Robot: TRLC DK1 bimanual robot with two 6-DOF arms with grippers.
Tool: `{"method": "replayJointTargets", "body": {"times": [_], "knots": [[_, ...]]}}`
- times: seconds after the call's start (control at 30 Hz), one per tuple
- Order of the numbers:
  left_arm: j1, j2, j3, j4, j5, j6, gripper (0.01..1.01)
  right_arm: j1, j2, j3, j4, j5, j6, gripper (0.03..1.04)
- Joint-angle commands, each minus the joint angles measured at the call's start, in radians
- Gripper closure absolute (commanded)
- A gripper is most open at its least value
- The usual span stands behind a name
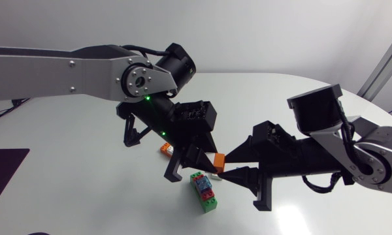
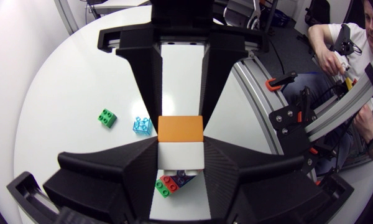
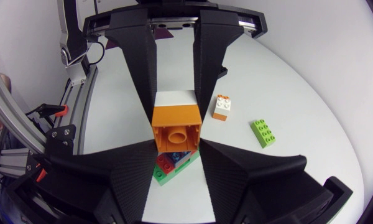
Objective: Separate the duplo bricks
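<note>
Head view | left gripper (image 1: 186, 164) and right gripper (image 1: 231, 165) are facing tip to tip above the desk (image 1: 85, 196); left is clamping the white brick (image 2: 181, 155); right is clamping the attached orange brick (image 3: 177, 127); a brick stack (image 1: 204, 189) is lying beneath.

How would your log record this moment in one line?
left jaws: shut on white brick | right jaws: shut on orange brick | bricks: touching, held above table

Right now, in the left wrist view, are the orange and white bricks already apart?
No, the orange brick sits flush against the white brick, with no gap showing between them.
</note>
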Motion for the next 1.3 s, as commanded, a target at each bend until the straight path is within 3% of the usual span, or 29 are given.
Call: {"method": "replayJointTargets", "body": {"times": [0.0,0.3,0.33,0.47,0.53,0.77,1.27], "knots": [[-0.011,-0.006,0.007,-0.013,0.013,-0.015,0.823,0.007,0.006,-0.029,0.012,0.002,0.024,0.7],[-0.003,-0.013,0.001,-0.018,0.018,-0.015,0.779,0.007,-0.005,-0.032,0.011,0.002,0.029,0.71],[0.0,-0.015,0.001,-0.019,0.018,-0.015,0.738,0.007,-0.006,-0.032,0.011,0.002,0.029,0.71],[0.012,-0.027,-0.003,-0.041,0.019,-0.008,0.351,0.005,-0.016,-0.032,0.001,-0.001,0.029,0.71],[0.02,-0.038,-0.007,-0.047,0.019,0.0,0.284,0.002,-0.023,-0.032,-0.005,-0.001,0.027,0.71],[0.041,-0.053,-0.02,-0.07,0.028,0.035,0.225,-0.013,-0.054,-0.018,-0.04,-0.013,0.026,0.71],[0.061,-0.036,-0.022,-0.071,0.081,0.055,0.233,-0.004,-0.074,-0.004,-0.069,-0.019,0.038,0.71]]}}
